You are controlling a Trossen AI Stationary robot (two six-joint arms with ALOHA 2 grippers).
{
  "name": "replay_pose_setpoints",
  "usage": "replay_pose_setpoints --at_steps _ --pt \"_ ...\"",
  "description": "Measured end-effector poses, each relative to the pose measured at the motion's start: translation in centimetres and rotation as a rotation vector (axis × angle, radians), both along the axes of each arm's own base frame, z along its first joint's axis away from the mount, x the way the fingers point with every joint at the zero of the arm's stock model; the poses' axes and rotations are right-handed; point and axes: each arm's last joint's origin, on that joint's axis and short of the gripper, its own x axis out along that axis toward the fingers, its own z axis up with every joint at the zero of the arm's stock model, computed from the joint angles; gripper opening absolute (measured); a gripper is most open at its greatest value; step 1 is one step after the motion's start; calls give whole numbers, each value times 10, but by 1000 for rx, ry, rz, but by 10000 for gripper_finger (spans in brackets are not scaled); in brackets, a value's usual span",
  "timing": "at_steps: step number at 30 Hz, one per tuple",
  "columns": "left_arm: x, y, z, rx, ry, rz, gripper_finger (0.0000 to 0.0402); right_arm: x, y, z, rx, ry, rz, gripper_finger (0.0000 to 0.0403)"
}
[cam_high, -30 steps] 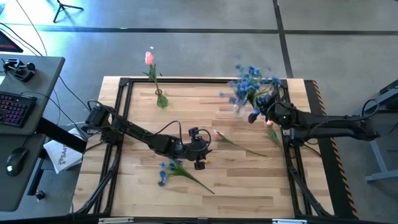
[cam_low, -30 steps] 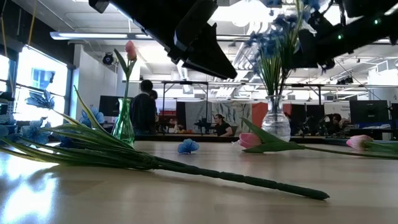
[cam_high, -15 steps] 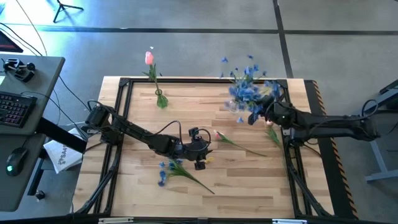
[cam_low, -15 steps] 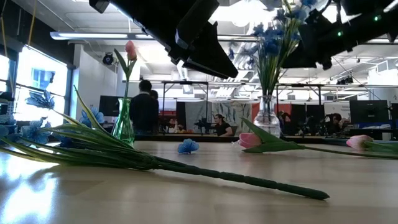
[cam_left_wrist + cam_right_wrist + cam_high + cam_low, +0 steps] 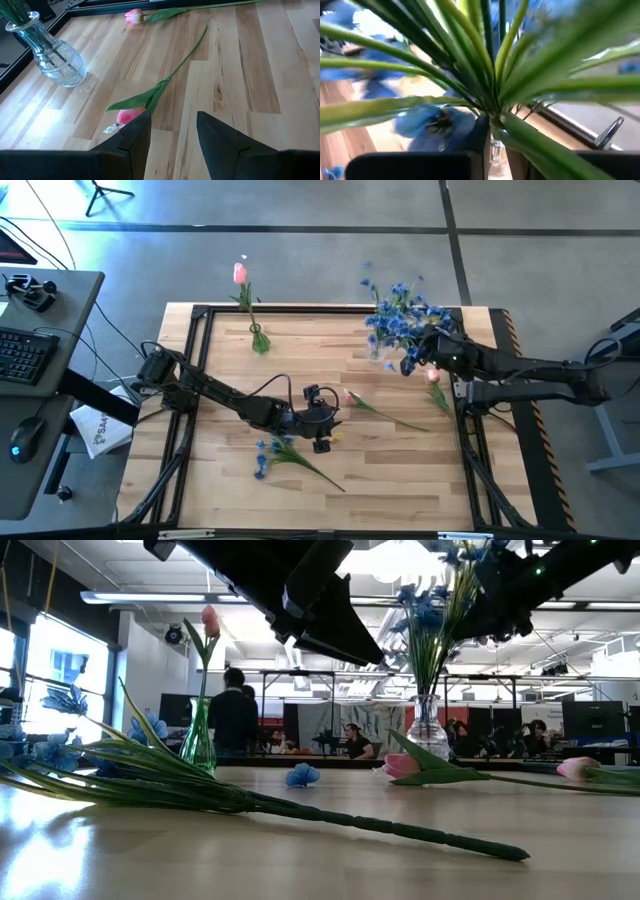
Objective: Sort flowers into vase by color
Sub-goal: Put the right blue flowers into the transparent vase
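Note:
A clear glass vase [image 5: 428,728] near the far right corner holds blue sprays [image 5: 400,315]. My right gripper [image 5: 428,352] is shut on one of them just above the vase. A green vase [image 5: 259,340] at the far left holds one pink tulip [image 5: 240,273]. Lying flat on the table are a pink tulip [image 5: 131,115], a second tulip [image 5: 135,16] near the right arm, and a blue spray [image 5: 268,450]. My left gripper [image 5: 172,120] is open and hovers mid-table with the first tulip's bud just beyond one fingertip. My right gripper pinches a blue spray's green stem [image 5: 493,122] just below where its leaves fan out. It comes from the table's right, above the vase neck. The spray stands nearly upright, and its lower stem [image 5: 428,680] runs down into the clear vase.
A black frame [image 5: 300,309] runs around the wooden tabletop. A loose blue blossom [image 5: 302,775] lies mid-table. People and desks [image 5: 232,715] show in the room beyond the far edge. Bare wood lies between the two vases.
My right gripper has moved a little toward the far edge and up, still shut on the spray. The blue bunch has swung from a blurred lean to nearly upright, and the clear vase has shifted slightly toward the table's left.

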Motion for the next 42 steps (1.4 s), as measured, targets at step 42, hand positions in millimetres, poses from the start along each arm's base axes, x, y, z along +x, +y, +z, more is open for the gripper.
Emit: replay_pose_setpoints --at_steps 42 --pt "-9 14 21 19 -16 91 147 8 -21 28 199 257 116 27"
